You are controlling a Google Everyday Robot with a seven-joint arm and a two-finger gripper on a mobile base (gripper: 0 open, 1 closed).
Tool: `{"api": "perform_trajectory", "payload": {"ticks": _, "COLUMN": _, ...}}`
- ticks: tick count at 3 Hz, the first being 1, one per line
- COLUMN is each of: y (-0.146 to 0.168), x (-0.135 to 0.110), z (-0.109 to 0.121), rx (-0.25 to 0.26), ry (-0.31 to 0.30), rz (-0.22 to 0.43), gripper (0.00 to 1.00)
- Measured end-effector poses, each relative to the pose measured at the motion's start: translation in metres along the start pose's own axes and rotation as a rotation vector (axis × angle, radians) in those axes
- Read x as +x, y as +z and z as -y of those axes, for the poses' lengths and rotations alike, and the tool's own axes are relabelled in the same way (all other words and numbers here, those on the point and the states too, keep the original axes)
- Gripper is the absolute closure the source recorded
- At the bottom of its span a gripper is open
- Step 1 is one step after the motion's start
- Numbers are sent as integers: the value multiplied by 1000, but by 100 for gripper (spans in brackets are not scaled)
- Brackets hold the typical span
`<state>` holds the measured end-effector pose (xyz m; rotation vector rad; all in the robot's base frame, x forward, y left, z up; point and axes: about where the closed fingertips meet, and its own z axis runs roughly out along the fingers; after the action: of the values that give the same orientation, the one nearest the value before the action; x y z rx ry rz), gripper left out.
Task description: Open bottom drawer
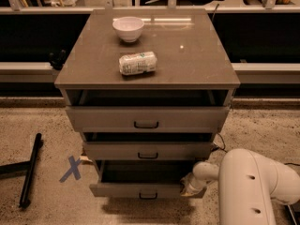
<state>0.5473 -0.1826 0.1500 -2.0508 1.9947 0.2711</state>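
The bottom drawer (136,189) is the lowest of three grey-brown drawers. Its front stands out from the cabinet, with a dark gap behind it and a small black bar handle (147,196) at its centre. My gripper (191,186) is at the drawer's right front corner, against the right end of its front. My white arm (253,186) comes in from the lower right and hides part of the gripper. The middle drawer (147,150) and top drawer (146,118) stand out a little too.
A white bowl (128,28) and a lying white can (137,63) are on the cabinet top (187,55). A black bar (30,170) and a blue X mark (71,168) are on the speckled floor at the left. A light grey rail runs behind the cabinet.
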Motion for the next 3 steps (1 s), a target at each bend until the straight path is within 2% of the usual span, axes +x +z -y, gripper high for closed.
{"api": "perform_trajectory", "payload": {"ticks": 1, "y": 2, "x": -1, "z": -2, "rx": -4, "ry": 0, "rz": 1, "gripper": 82}}
{"api": "perform_trajectory", "payload": {"ticks": 3, "y": 4, "x": -2, "z": -5, "rx": -9, "ry": 0, "rz": 3, "gripper": 35}}
